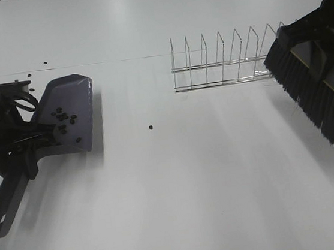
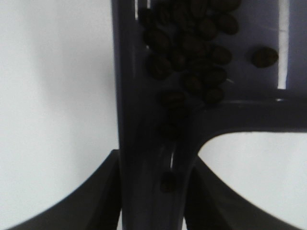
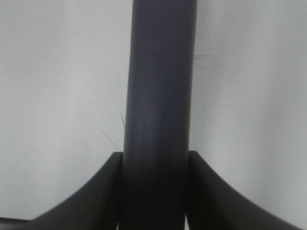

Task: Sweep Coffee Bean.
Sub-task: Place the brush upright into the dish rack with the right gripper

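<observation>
The left gripper is clamped on the handle of the purple-grey dustpan, which sits by the left edge of the white table with its mouth toward the middle. Most coffee beans lie piled inside the pan near its handle. One lone bean rests on the bare surface toward the centre. A few specks behind the pan, toward the far-left corner, are probably beans too. The right gripper is closed round the handle of the brush at the right edge, bristles tilted, just beside a wire rack.
</observation>
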